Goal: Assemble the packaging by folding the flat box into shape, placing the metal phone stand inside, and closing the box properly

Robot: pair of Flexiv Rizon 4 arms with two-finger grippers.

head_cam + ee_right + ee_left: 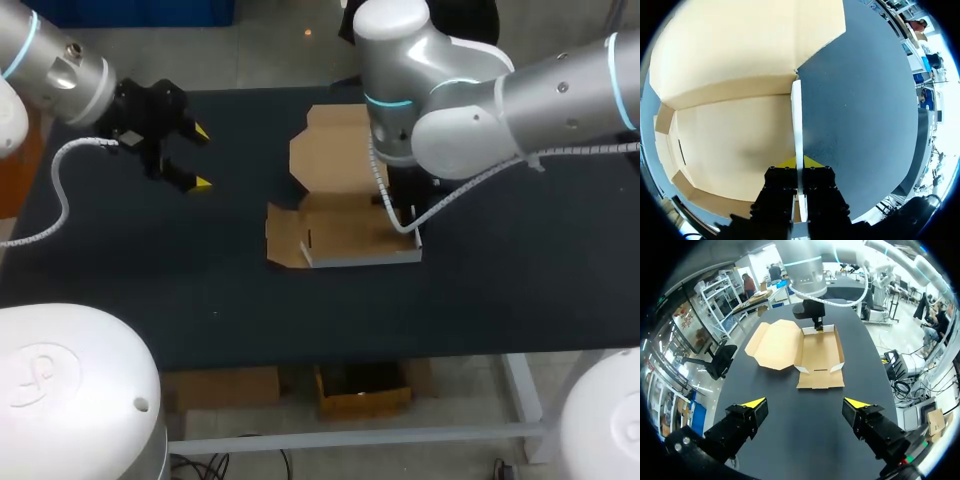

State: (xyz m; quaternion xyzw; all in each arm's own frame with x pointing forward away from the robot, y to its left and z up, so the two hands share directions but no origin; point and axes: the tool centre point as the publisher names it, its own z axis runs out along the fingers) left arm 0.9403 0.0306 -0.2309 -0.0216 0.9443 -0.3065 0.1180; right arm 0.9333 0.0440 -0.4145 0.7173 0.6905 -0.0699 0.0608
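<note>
Head view, box (pixel 340 228): brown cardboard, partly folded, lying at the middle of the dark tabletop (pixel 200 280); its lid flap (pixel 330 145) is spread flat on the far side.
Right tool (pixel 799 162): both yellow tips are pressed together on the box's upright white side wall (pixel 796 115), one inside the tray and one outside.
Left tool (pixel 805 402): fingers are spread wide and hold nothing, above bare tabletop, well apart from the box.
</note>
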